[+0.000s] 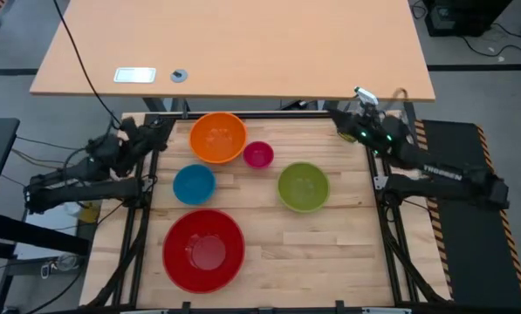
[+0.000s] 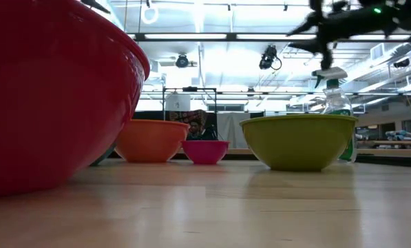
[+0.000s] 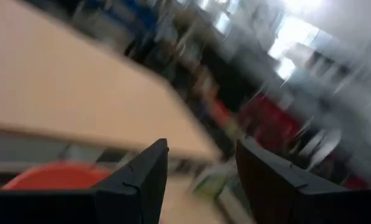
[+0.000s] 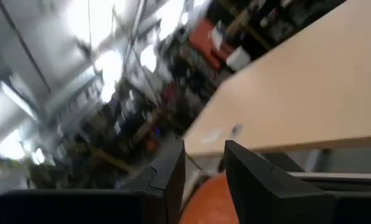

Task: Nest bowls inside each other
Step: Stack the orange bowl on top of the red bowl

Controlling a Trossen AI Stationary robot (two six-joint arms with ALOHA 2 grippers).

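Note:
Five bowls stand apart, each on its base on the wooden table (image 1: 269, 244): red (image 1: 203, 249) near the front, blue (image 1: 194, 184) and lime green (image 1: 303, 187) in the middle, orange (image 1: 217, 137) and small pink (image 1: 258, 154) at the back. My left gripper (image 1: 158, 127) is raised at the far left corner and stands open (image 3: 201, 162), with the orange bowl (image 3: 54, 177) off to its right. My right gripper (image 1: 342, 120) is raised at the far right corner. Its fingers are parted (image 4: 205, 162) with nothing between them, and the orange bowl (image 4: 210, 199) shows below.
A clear spray bottle (image 2: 336, 96) stands at the far right corner, close under my right arm (image 2: 356, 21). A second tan table (image 1: 234, 52) lies beyond the far edge. Black frame rails run along both sides of the table.

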